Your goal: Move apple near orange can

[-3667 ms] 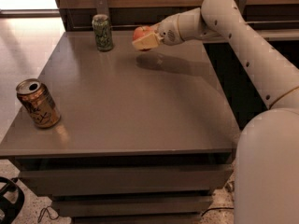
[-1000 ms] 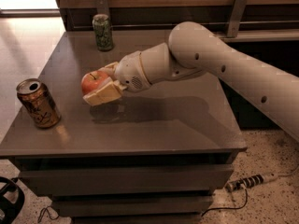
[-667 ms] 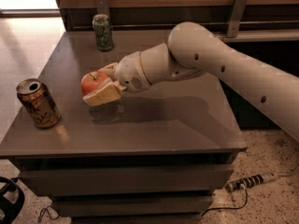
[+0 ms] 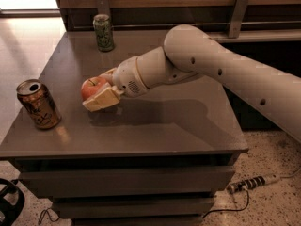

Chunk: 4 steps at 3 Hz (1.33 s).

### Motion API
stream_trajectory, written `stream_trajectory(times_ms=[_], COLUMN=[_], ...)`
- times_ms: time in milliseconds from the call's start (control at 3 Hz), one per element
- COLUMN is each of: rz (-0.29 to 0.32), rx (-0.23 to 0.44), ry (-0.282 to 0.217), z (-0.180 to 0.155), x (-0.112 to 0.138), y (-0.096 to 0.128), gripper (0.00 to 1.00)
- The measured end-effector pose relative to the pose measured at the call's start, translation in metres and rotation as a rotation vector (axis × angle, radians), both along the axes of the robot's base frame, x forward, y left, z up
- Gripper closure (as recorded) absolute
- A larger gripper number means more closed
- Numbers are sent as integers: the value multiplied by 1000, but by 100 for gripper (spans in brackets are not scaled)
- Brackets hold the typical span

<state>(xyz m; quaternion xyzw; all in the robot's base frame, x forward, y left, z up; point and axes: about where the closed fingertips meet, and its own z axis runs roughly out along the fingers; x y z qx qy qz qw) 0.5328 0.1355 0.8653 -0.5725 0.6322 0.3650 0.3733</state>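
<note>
I find the hand (image 4: 96, 91) closed on the apple (image 4: 91, 87), one pale finger pad under the fruit's near side and the other behind it, so the grip looks firm from this view. The apple sits near the orange can (image 4: 38, 105), on the can's inboard side towards the middle of the worktop (image 4: 155, 126), with a plain gap of bare surface between the two; they are not touching. A shadow lies on the surface just below the fruit, and I cannot tell whether the apple rests on the worktop or hangs just above it. I judge the carry to be essentially done: the apple is already close to the orange can and well apart from the green can (image 4: 103, 32), which stands far beyond the orange can at the back edge. What remains, in my assessment, is to lower the apple if it is not down, let go of it, and draw the arm (image 4: 211, 69) away without nudging the fruit or the can. The apple is round, red-orange with a paler yellowish patch, and shows a short dark stem on top; being round, it may roll once freed. The orange can is upright, gold-orange with dark script, its silver top opened.
</note>
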Motion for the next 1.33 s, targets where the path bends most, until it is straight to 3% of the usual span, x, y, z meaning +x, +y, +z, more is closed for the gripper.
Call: stream_trajectory(times_ms=[667,1333], rz=[56,109], rx=[20,30], ry=[45,38], z=[-12,-22], x=[-15,-27], y=[24,40], gripper=[100,100])
